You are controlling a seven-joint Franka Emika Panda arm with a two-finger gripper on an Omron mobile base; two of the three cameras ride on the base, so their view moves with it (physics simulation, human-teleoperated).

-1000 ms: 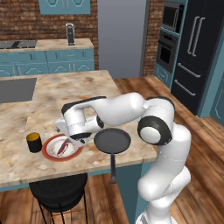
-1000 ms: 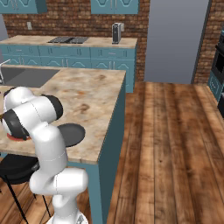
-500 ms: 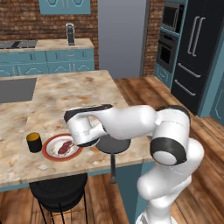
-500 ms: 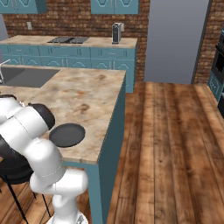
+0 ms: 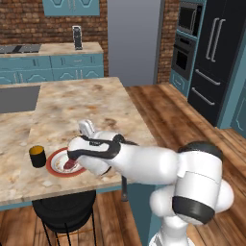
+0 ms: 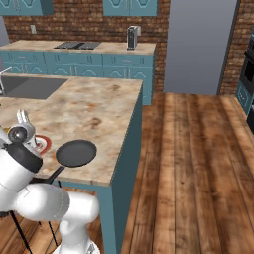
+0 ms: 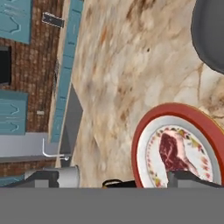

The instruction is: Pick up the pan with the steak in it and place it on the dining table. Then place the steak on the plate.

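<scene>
- Steak (image 7: 174,154) lies flat on the cream centre of the plate (image 7: 146,126); the plate sits on the dining table (image 5: 91,108) near its front edge.
- Gripper (image 5: 71,159) is raised above the table, tilted away from the plate, fingers spread wide, nothing between them; the fingertips are well clear of the steak.
- Pan (image 6: 76,153) rests on the table beside the plate, empty, handle reaching past the table edge.
- Small black cup (image 5: 37,156) stands just beside the plate.
</scene>
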